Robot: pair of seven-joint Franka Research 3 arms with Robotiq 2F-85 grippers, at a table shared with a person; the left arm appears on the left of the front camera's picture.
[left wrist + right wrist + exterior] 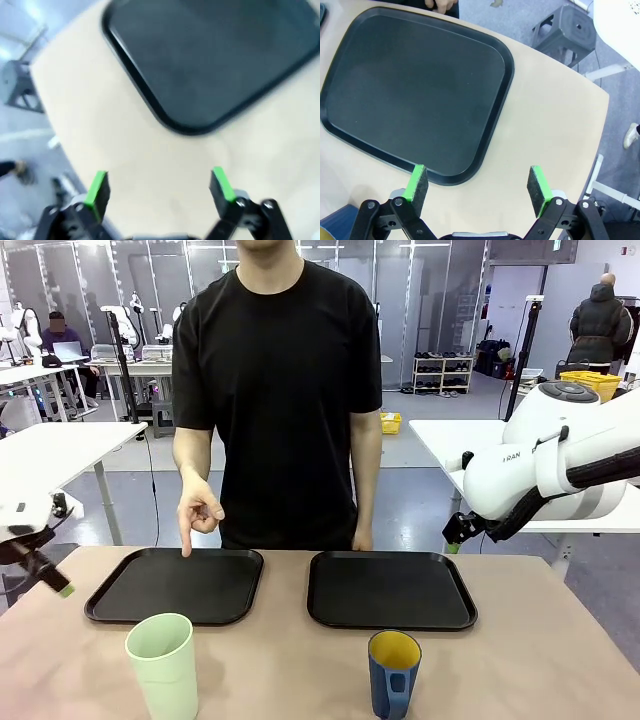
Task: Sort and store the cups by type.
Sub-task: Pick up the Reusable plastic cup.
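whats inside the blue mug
The dark-blue mug shows a yellow inner wall, and nothing pokes above its rim. Its own near wall covers the bottom, so anything lying low inside cannot be seen.

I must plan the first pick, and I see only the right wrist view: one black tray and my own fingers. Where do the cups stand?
Observer: The pale-green tumbler stands upright on the table, on the robot's side of the left tray, not on it.
Operator: And the other cup?
Observer: The blue mug stands upright on the robot's side of the right tray, its handle turned toward the robot.
Operator: Is anything happening at the far side?
Observer: The person's hand points one finger down toward the far rim of the left tray.
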